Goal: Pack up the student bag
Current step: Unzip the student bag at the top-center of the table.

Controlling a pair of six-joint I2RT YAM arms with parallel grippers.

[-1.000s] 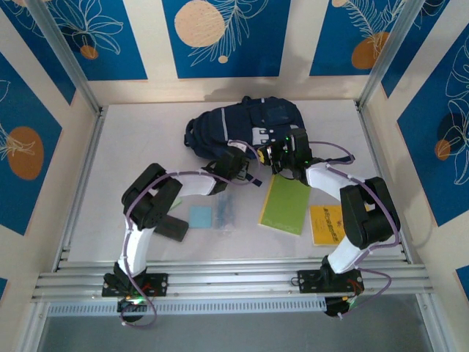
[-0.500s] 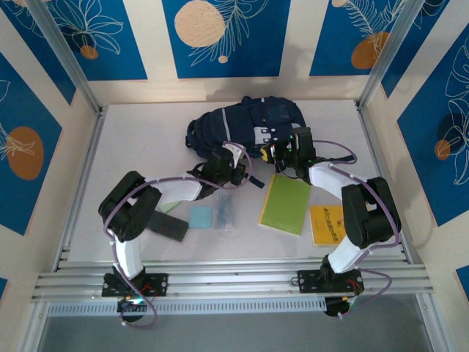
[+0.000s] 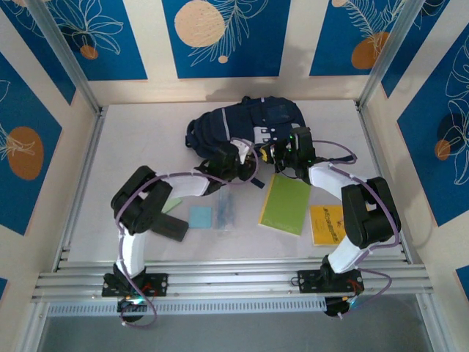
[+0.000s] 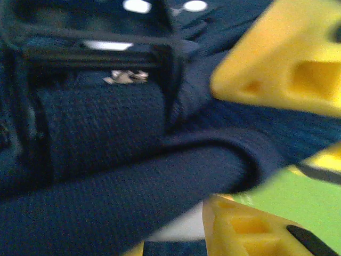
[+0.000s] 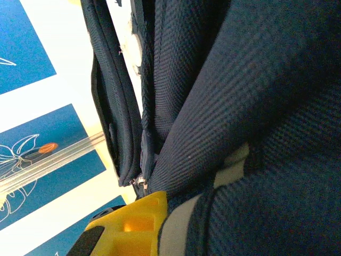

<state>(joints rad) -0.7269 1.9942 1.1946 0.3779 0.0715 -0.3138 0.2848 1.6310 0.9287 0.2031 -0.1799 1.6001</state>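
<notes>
The white worktop (image 3: pixel 146 132) carries the student bag (image 3: pixel 249 121), dark navy and crumpled, at upper centre of the overhead frame. A green book (image 3: pixel 287 205) lies below it, right of centre. The right fingers (image 5: pixel 136 216) are pressed together on the bag's fabric beside its zipper. The left fingers (image 4: pixel 277 58) stand spread, with a rolled navy fold of the bag between them.

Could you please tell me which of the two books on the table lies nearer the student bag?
The green book, right beside the student bag; the yellow book lies beyond it, toward the near right.
</notes>
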